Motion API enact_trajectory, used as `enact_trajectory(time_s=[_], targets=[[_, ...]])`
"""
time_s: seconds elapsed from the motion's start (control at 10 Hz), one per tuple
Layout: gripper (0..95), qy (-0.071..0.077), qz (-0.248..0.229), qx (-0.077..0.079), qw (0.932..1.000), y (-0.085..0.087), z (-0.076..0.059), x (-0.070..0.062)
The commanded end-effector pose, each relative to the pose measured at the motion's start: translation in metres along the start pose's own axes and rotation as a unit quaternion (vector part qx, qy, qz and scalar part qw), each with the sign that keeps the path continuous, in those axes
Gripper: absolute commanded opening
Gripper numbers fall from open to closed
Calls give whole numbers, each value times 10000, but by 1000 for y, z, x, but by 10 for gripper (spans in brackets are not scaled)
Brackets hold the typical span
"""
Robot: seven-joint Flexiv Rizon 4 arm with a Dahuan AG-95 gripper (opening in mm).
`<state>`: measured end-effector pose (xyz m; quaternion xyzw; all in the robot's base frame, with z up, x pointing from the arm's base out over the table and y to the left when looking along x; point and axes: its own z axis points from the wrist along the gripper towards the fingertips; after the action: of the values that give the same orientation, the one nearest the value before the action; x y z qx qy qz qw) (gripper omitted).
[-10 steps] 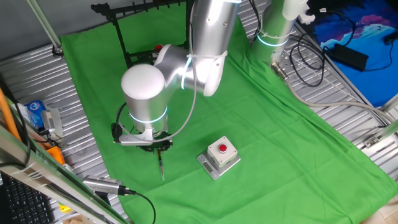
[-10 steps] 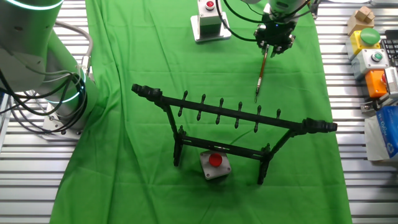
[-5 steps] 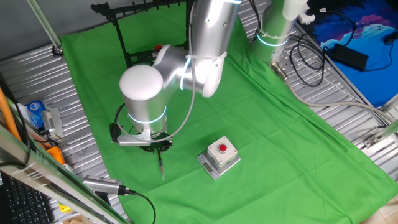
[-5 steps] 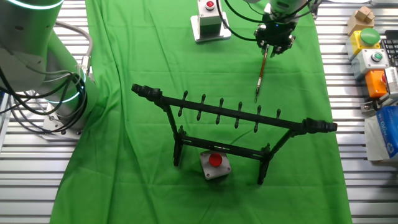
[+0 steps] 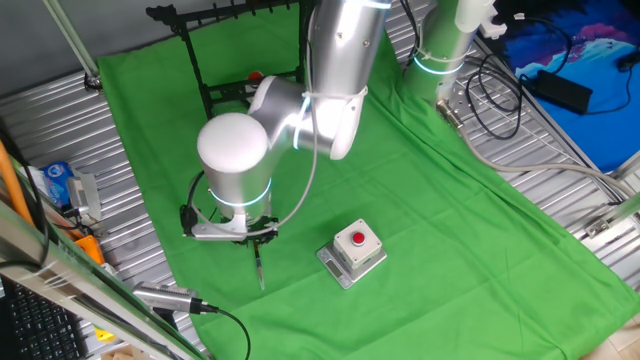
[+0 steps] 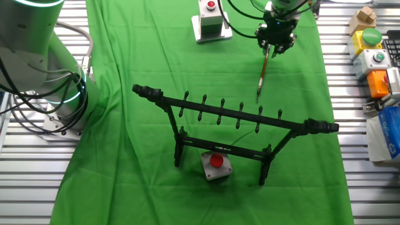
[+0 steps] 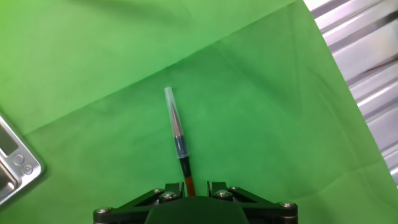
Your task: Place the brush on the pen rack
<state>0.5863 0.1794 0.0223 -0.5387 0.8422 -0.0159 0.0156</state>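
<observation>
The brush [image 6: 261, 78] lies flat on the green cloth, its pale tip pointing toward the pen rack [image 6: 231, 117]. It also shows in one fixed view [image 5: 259, 266] and the hand view [image 7: 179, 142]. My gripper [image 6: 275, 45] sits low over the brush's reddish shaft end; it shows in one fixed view [image 5: 249, 238] too. In the hand view the gripper [image 7: 194, 190] has its jaws on either side of the shaft, with a gap showing on the right. The black rack stands upright at the far end of the cloth [image 5: 196, 60], well apart from the brush.
A grey box with a red button [image 5: 352, 250] sits close to the gripper's side. A second button box [image 6: 216, 164] sits under the rack. A silver cabled cylinder [image 5: 165, 297] lies at the cloth's edge. Another robot base [image 6: 44, 75] stands beside the rack.
The gripper has stayed at the same height over the brush. The brush has not moved.
</observation>
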Motion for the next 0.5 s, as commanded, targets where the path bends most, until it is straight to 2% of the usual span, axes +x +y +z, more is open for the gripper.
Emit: enact_trajectory(time_s=[0.1, 0.5], targets=[[190, -73, -26, 0, 10000, 3, -1, 2], [190, -86, -37, 64, 9999, 7, 2, 6]])
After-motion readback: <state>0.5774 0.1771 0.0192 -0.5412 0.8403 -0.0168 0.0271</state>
